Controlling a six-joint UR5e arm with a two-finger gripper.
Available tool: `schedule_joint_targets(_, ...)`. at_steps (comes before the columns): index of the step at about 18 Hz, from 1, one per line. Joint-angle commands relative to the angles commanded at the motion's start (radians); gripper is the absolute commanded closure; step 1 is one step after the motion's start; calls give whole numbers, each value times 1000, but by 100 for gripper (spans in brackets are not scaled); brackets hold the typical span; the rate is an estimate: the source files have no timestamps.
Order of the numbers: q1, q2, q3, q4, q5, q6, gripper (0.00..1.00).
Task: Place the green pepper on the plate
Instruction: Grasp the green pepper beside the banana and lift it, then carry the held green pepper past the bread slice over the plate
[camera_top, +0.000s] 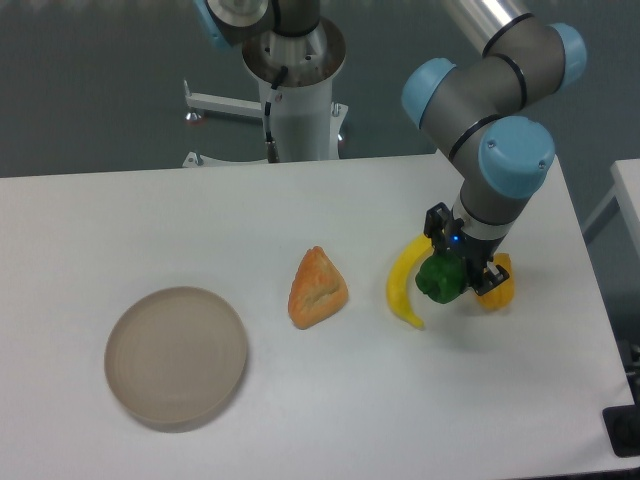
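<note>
Already the green pepper (441, 277) is gripped between the closed fingers (466, 266), beside the banana (403, 288) at the surface's right; carriage to the plate (176, 357), well apart leftward, is left undone.

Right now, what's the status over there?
Hand shut on pepper. Plate empty, far across table. Banana and pastry lie between.

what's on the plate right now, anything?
Nothing is visible on the plate; its whole top surface shows bare. The green pepper is far off to the right, between the fingers of the gripper. What lies under the plate is covered.
</note>
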Motion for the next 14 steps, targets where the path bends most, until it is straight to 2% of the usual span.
schedule_joint_targets(7,-24,8,3,-3,-35,-38,98)
schedule_joint_targets(9,-73,15,2,-3,-43,-133,98)
schedule_joint_targets(12,-168,25,-5,5,-48,-356,98)
schedule_joint_targets(14,-213,23,-8,6,-60,-443,98)
